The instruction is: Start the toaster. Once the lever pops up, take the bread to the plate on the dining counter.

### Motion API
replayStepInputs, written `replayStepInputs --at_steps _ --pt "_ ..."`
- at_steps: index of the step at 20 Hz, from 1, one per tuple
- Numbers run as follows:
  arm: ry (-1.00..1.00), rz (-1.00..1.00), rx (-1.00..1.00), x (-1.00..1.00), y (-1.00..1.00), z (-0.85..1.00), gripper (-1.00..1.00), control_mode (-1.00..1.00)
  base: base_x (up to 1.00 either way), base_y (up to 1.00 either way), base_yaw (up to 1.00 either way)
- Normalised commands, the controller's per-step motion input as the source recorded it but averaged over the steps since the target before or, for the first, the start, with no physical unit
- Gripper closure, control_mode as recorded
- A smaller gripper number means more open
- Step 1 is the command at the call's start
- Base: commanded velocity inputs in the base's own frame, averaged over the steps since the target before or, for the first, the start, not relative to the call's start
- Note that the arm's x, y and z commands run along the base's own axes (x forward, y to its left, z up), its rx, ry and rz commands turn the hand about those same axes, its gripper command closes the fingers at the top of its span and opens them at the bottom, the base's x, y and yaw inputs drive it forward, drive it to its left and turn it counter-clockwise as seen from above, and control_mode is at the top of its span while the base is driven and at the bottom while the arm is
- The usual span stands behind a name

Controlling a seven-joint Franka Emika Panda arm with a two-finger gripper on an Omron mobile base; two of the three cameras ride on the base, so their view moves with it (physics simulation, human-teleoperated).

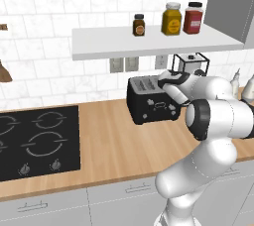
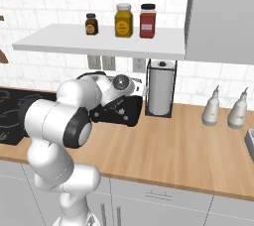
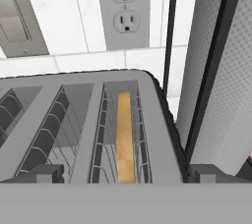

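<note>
The black toaster stands on the wall-side wooden counter, against the tiled wall. In the hand view I look down onto its pale top, where the bread stands on edge deep in the right-hand slot; the other slots look empty. My gripper hovers just above the toaster's right end. It is open, its two dark fingertips spread wide on either side of the bread's slot and holding nothing. The plate and the dining counter are out of view.
A black-framed paper towel holder stands close to the toaster's right side. A white shelf with three jars hangs just above. The black hob lies to the left, two pale bottles to the right.
</note>
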Motion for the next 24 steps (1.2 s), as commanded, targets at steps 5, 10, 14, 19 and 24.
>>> replayStepInputs --at_steps 5,10,14,19,24 --pt "0.0 0.0 0.0 0.0 0.0 0.0 -1.0 -1.0 0.0 0.0 0.0" --pt "0.0 0.0 0.0 0.0 0.0 0.0 -1.0 -1.0 0.0 0.0 0.0" --pt "0.0 0.0 0.0 0.0 0.0 0.0 -1.0 -1.0 0.0 0.0 0.0" --pt "0.0 0.0 0.0 0.0 0.0 0.0 -1.0 -1.0 0.0 0.0 0.0" --pt "0.0 0.0 0.0 0.0 0.0 0.0 -1.0 -1.0 0.0 0.0 0.0"
